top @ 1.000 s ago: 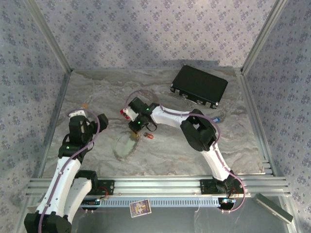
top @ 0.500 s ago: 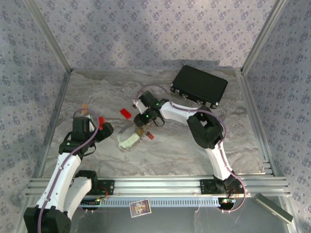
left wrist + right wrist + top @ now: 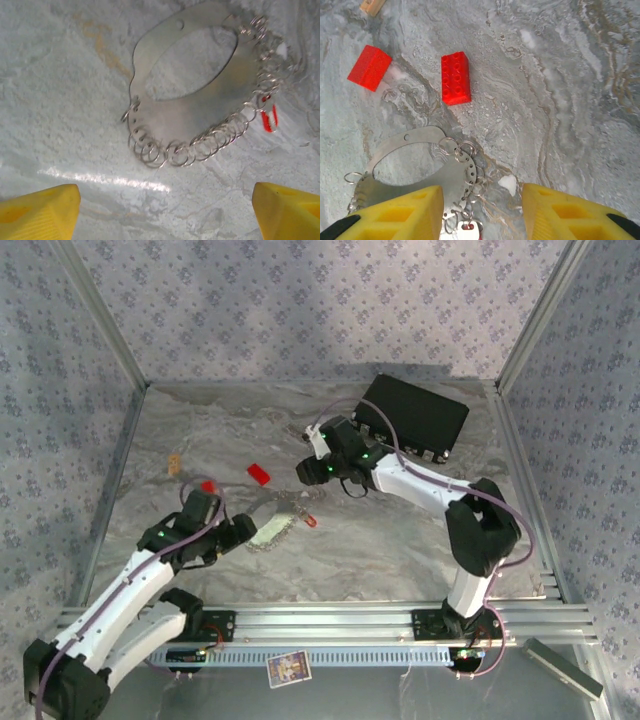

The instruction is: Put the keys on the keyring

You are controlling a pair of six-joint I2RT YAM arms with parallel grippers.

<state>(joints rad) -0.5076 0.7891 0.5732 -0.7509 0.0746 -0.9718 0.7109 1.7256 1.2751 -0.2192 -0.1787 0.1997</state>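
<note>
Left gripper [image 3: 245,533] has swung in just beside the large pale grey metal keyring [image 3: 200,116] with its rim of wire loops; fingers wide apart, empty. Keyring lies flat on the marbled table [image 3: 380,540]. The small red-headed key [image 3: 269,119] touches its loops. Right gripper [image 3: 303,473] has let go and backed toward the black rectangular box [image 3: 412,415], fingers parted, empty.

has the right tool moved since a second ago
Yes. In the top view the right tool has drawn up and to the right, off the keyring and closer to the black box.
</note>
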